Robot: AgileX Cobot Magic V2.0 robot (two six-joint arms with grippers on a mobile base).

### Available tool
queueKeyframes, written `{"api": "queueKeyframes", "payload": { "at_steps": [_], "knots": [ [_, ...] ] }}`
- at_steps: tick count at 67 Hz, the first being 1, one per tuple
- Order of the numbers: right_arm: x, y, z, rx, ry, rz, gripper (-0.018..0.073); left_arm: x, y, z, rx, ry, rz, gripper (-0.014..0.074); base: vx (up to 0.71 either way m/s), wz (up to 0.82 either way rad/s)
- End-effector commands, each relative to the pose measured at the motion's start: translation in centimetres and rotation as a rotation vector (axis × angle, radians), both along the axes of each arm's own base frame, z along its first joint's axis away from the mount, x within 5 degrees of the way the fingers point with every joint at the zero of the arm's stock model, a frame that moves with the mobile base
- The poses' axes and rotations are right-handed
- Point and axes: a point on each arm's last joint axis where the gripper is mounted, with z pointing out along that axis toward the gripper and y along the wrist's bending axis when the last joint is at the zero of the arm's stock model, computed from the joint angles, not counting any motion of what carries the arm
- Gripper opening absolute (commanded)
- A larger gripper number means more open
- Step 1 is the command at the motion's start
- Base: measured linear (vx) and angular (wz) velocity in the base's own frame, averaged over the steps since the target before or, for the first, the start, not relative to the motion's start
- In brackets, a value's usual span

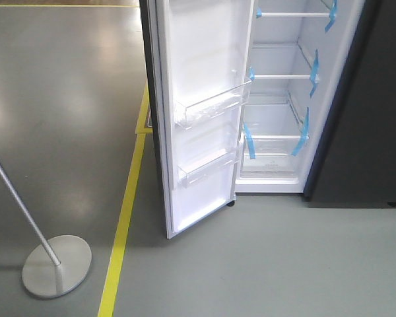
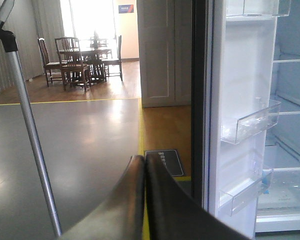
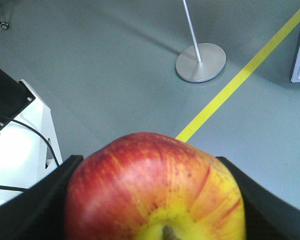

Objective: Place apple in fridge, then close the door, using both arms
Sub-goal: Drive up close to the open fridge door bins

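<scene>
A red apple (image 3: pixel 155 187) with yellow round its stem fills the bottom of the right wrist view, and my right gripper (image 3: pixel 152 195) is shut on it, a black finger (image 3: pixel 30 210) pressed to each side. The fridge (image 1: pixel 284 99) stands open in the front view, white inside with glass shelves and blue tape strips. Its door (image 1: pixel 198 112) swings out to the left, white liner and clear bins showing. In the left wrist view the door (image 2: pixel 240 115) stands to the right of my left gripper (image 2: pixel 144 161), which is shut with nothing in it. Neither arm appears in the front view.
A metal stand with a round base (image 1: pixel 56 265) and slanted pole is on the floor at the left; the base (image 3: pixel 201 61) also shows in the right wrist view. A yellow floor line (image 1: pixel 125 218) runs past the door. White robot base frame (image 3: pixel 20 145) is at the left.
</scene>
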Motion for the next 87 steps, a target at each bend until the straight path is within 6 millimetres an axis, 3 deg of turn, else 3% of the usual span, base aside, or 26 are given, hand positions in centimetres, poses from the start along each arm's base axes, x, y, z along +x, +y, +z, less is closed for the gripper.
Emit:
{"api": "queueKeyframes", "payload": {
  "at_steps": [1, 87],
  "knots": [
    [0.35, 0.24, 1.12, 0.062, -0.036, -0.017, 0.0112, -0.26, -0.04, 1.3, -0.008, -0.105, -0.007, -0.0006, 0.15, 0.03],
    [0.35, 0.24, 1.12, 0.062, -0.036, -0.017, 0.0112, -0.26, -0.04, 1.3, -0.008, -0.105, -0.007, -0.0006, 0.17, 0.0]
  ]
}}
